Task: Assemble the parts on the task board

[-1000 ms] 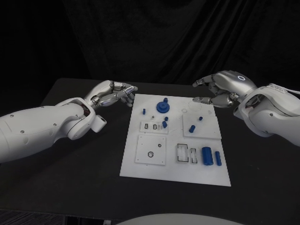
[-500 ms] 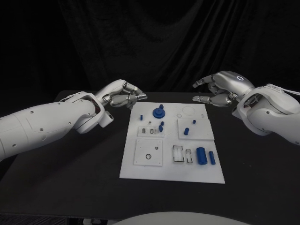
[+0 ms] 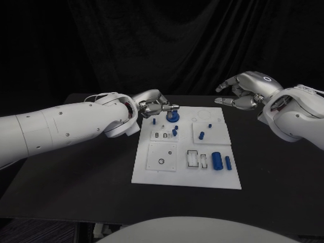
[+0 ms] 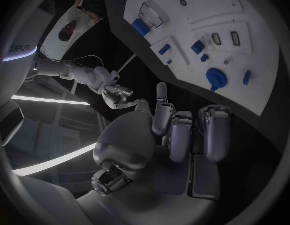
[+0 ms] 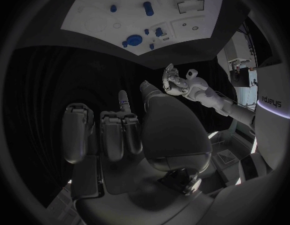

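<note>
The white task board (image 3: 160, 172) lies in the middle of the black table. A round blue part with a knob (image 3: 172, 116) stands near its back left corner. Small blue pegs (image 3: 175, 132) dot the back half, and two blue cylinders (image 3: 216, 160) lie at the front right. My left hand (image 3: 155, 107) hovers at the board's back left edge, just beside the round part, fingers loosely bent and holding nothing. My right hand (image 3: 242, 91) hangs above the back right corner, fingers apart and empty. The left wrist view has the board (image 4: 257, 15), the round part (image 4: 215, 78) and my left hand (image 4: 176, 130).
Square white inserts with slots (image 3: 163, 153) and a pair of rectangular openings (image 3: 197, 159) sit on the board's front half. Bare black table (image 3: 74, 177) runs along both sides of the board. The right wrist view looks over my right hand (image 5: 126, 130) at the board (image 5: 201, 10).
My left hand has moved right, from off the board's left side to beside the round blue part. My right hand has risen slightly. The camera has shifted.
</note>
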You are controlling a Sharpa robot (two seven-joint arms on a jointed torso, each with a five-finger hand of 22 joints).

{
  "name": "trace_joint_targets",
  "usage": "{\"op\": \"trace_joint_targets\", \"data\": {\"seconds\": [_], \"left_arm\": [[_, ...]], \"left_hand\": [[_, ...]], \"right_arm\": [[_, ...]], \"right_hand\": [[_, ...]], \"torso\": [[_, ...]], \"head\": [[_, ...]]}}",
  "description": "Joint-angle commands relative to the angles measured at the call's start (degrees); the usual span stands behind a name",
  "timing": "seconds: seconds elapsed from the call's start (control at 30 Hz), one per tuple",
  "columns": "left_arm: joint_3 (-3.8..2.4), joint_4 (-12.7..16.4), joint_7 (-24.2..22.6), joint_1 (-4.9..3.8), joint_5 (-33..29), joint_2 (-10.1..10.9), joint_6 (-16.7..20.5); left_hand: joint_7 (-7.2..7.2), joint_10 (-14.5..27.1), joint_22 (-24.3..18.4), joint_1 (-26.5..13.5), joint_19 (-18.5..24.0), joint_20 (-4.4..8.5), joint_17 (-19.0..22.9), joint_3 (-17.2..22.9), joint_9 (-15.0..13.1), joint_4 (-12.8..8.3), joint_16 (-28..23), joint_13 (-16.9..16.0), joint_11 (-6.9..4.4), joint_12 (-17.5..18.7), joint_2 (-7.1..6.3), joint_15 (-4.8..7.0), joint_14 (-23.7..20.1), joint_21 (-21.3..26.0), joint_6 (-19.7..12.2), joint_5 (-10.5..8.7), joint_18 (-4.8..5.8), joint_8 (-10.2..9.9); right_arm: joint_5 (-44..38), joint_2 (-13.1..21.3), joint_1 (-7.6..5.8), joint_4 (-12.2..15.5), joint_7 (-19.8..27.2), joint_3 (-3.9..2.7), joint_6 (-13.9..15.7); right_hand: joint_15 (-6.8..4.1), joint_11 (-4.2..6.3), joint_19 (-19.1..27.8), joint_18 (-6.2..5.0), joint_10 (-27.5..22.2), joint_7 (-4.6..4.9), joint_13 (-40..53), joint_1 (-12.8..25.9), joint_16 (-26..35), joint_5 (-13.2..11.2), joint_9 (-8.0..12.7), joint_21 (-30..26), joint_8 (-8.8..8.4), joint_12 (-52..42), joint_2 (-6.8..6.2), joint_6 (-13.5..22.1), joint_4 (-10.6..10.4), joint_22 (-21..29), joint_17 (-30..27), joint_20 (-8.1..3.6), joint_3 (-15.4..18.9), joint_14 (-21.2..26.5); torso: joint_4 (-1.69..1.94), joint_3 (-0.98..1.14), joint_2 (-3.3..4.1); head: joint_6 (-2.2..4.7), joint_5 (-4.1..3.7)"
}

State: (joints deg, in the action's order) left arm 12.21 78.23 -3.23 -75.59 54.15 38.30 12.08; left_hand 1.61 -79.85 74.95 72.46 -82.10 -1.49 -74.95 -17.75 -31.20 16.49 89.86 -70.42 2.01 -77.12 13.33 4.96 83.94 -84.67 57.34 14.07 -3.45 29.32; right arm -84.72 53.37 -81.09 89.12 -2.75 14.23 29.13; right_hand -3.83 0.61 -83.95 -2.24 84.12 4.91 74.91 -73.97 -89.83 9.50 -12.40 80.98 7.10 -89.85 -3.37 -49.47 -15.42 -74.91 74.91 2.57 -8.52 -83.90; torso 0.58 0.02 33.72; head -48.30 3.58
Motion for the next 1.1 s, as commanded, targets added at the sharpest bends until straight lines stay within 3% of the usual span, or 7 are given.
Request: {"op": "trace_joint_targets", "data": {"seconds": [0.03,0.17,0.27,0.47,0.63,0.83,1.1], "left_arm": [[-0.07,0.26,17.73,-0.16,2.63,-1.21,-7.23],[-0.07,-0.25,24.6,-0.19,2.76,-2.94,-10.57],[-0.07,-0.83,28.46,-0.2,2.81,-4.12,-12.34],[-0.07,-1.9,32.85,-0.21,2.84,-5.8,-13.77],[-0.07,-2.14,34.03,-0.19,2.85,-6.49,-14.0],[-0.06,-2.61,34.37,-0.18,2.85,-7.25,-13.38],[-0.06,-3.47,33.24,-0.15,2.86,-8.25,-11.62]], "left_hand": [[-1.09,-10.15,4.04,-1.14,-0.85,0.81,-15.05,1.07,-7.77,-0.06,0.14,-19.58,-5.03,-12.88,-0.55,1.07,6.06,-0.18,-1.19,0.31,0.71,4.17],[-1.34,-10.15,4.32,-3.98,-1.23,1.2,-15.05,0.67,-11.6,-0.01,0.14,-19.58,-5.65,-12.88,-0.6,1.39,6.06,-0.18,-1.21,-1.64,0.78,5.32],[-1.38,-10.15,3.95,-4.5,-1.08,1.36,-15.05,0.56,-12.42,-0.06,0.14,-19.58,-5.67,-12.88,-0.9,1.47,6.06,0.06,-1.58,-1.94,0.67,5.08],[-1.33,-10.15,3.46,-4.32,-0.88,1.44,-15.05,0.82,-13.12,-0.4,0.14,-19.58,-5.65,-12.88,-1.26,1.51,6.06,0.4,-2.0,-1.44,0.56,4.27],[-1.3,-10.15,3.48,-4.87,-1.02,1.47,-15.05,0.82,-14.14,-0.18,0.14,-19.58,-5.64,-12.88,-1.81,1.53,6.06,0.53,-1.71,-2.0,0.58,3.62],[-1.27,-10.15,3.38,-4.87,-1.01,1.49,-15.05,0.89,-14.55,-0.35,0.14,-19.58,-5.64,-12.88,-2.14,1.54,6.06,0.64,-1.92,-1.9,0.55,3.08],[-0.82,-10.15,3.11,-3.63,-0.95,1.3,-15.05,1.98,-15.1,-1.01,0.14,-19.58,-5.27,-12.88,-2.7,1.27,6.06,1.02,-2.51,0.04,0.5,0.17]], "right_arm": [[0.08,-0.19,0.14,-0.17,-1.95,-0.05,-2.03],[0.08,-0.29,0.16,-0.36,-2.16,-0.05,-2.44],[0.08,-0.21,0.2,-0.48,-2.27,-0.05,-2.55],[0.08,-0.11,0.32,-0.65,-2.32,-0.05,-2.48],[0.08,-0.09,0.44,-0.66,-2.21,-0.05,-2.22],[0.08,-0.07,0.48,-0.66,-2.12,-0.05,-2.06],[0.09,-0.09,0.5,-0.71,-2.1,-0.05,-2.0]], "right_hand": [[0.37,-0.44,-1.6,0.12,5.88,-0.02,15.09,-0.27,-0.17,0.09,-0.06,0.11,0.36,-0.15,0.5,-0.54,0.41,-12.31,15.09,0.38,0.04,-6.1],[0.37,-0.44,-1.63,0.13,5.88,-0.01,15.09,-0.35,-0.17,0.09,-0.15,0.18,0.54,-0.15,0.57,-1.09,0.52,-12.33,15.09,0.38,0.06,-6.1],[0.37,-0.44,-1.61,0.11,5.88,-0.01,15.09,-0.36,-0.17,0.09,-0.17,0.13,0.57,-0.15,0.57,-1.17,0.54,-12.31,15.09,0.38,0.07,-6.1],[0.37,-0.44,-1.65,0.14,5.88,0.0,15.09,-0.33,-0.17,0.09,-0.2,0.22,0.63,-0.15,0.58,-1.38,0.54,-12.34,15.09,0.38,0.11,-6.1],[0.37,-0.45,-1.66,0.14,5.88,0.01,15.09,-0.3,-0.17,0.08,-0.21,0.25,0.66,-0.15,0.57,-1.48,0.54,-12.35,15.09,0.38,0.14,-6.1],[0.37,-0.45,-1.69,0.15,5.88,0.02,15.09,-0.27,-0.17,0.07,-0.24,0.3,0.71,-0.15,0.57,-1.63,0.53,-12.37,15.09,0.38,0.17,-6.1],[0.37,-0.46,-1.71,0.16,5.88,0.03,15.09,-0.24,-0.17,0.07,-0.25,0.34,0.74,-0.15,0.56,-1.72,0.52,-12.38,15.09,0.38,0.2,-6.1]], "torso": [[-0.25,-0.2,-0.33],[-0.12,-0.35,-0.52],[-0.08,-0.35,-0.54],[-0.21,-0.23,-0.5],[-0.39,-0.4,-0.33],[-0.72,-0.04,-0.21],[-0.6,0.05,-0.37]], "head": [[-0.79,-0.04],[-1.7,-0.82],[-1.7,-1.05],[-1.7,-0.54],[-1.7,-0.53],[-1.7,-0.28],[-1.7,-0.23]]}}
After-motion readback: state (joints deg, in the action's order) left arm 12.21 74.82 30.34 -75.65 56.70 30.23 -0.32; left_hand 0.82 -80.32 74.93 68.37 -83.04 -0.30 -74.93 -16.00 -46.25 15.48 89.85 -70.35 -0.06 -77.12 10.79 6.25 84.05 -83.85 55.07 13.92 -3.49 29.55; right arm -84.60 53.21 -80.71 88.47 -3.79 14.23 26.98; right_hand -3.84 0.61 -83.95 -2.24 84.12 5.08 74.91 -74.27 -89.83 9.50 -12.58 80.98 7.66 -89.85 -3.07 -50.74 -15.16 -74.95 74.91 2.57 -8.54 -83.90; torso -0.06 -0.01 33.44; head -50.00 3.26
